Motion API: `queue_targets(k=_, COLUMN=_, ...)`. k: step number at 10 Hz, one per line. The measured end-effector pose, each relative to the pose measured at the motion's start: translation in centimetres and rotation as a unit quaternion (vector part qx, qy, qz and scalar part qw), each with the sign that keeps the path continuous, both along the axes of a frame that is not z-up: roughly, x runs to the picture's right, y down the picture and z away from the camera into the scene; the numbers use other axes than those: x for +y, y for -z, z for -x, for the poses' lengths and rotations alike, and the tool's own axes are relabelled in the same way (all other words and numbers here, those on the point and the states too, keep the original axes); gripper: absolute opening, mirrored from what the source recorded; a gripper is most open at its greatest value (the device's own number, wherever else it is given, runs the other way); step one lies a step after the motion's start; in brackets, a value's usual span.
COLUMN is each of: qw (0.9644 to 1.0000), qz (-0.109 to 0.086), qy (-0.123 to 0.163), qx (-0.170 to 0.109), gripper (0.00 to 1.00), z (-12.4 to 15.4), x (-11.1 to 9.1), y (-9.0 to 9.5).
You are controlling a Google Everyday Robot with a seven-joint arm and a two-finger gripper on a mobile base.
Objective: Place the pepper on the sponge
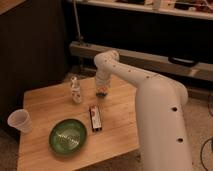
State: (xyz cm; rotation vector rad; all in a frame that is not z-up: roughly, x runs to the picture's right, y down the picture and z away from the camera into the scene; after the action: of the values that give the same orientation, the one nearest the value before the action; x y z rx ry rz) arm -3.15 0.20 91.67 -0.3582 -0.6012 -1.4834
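Apparently pepper (103,92) at tool (102,90) tip, over table (117,137)

No legible text anywhere.

High view onto gripper (102,91) above table (118,138)

Orange-red pepper (103,92) pinched in claw (102,90), low over tabletop (117,131) rear.
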Motion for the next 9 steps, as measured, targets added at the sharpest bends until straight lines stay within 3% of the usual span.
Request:
queue_targets(k=3, qw=0.9998, qz=-0.013, qy=-0.004, qx=0.013, gripper=0.01, z=-0.5, x=-1.1, y=-0.3)
queue_targets(k=9, qw=0.9995, qz=-0.017, qy=-0.021, qx=0.015, gripper=0.01, z=-1.1, x=-1.3, y=-2.4)
